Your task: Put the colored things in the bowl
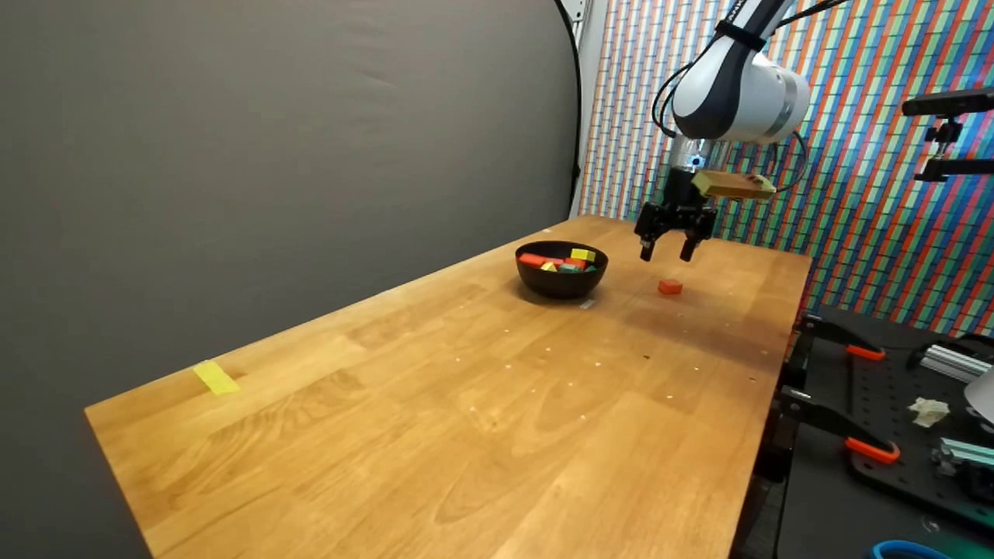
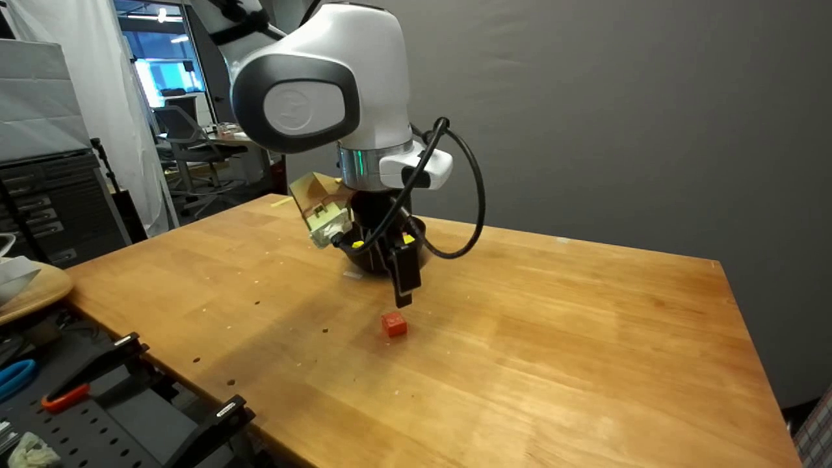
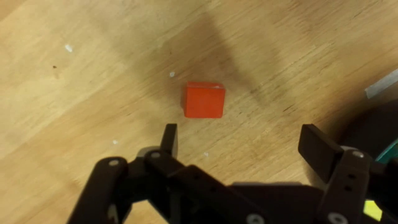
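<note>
Aloft: gripper (image 1: 667, 251), jaws parted wide, near the red block (image 3: 204, 102)
The block lies on the table (image 1: 466, 442), apart from the bowl (image 1: 561, 286) holding red, yellow and teal pieces (image 1: 531, 259)

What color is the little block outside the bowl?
The block is orangey red, seen best in the wrist view.

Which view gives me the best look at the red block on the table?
The wrist view: the red block appears largest there, with nothing covering it. Both exterior views show it uncovered on the table, but much smaller, with the gripper clear of it.
</note>
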